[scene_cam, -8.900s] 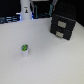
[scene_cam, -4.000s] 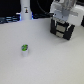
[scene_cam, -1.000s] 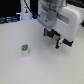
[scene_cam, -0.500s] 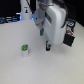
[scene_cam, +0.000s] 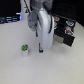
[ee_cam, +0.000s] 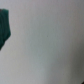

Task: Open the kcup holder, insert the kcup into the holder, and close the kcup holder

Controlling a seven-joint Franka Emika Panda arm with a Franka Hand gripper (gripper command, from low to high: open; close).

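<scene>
Pale, plain counter (scene_cam: 20, 70). Green-topped kcup (scene_cam: 24, 49) sits on it toward the exterior view's left. Black kcup holder (scene_cam: 66, 34) rests at the exterior view's right, well apart from the pod.

You're looking at two small, soft pictures. In the exterior view the table (scene_cam: 20, 70) is evenly and brightly lit, pale grey-white with no hard glare, while the background behind it falls off into near black. The arm (scene_cam: 44, 27) is smeared by motion blur, its edges ghosted, and it throws a faint shadow on the surface just beneath it. The kcup (scene_cam: 24, 48) reads as a fuzzy green blob with a small soft shadow beside it. The kcup holder (scene_cam: 67, 34) is dark, but you can still pick out its detail. Your wrist view is wholly out of focus: a flat grey-green wash with one blurred dark shape (ee_cam: 4, 27) at the edge.
</scene>
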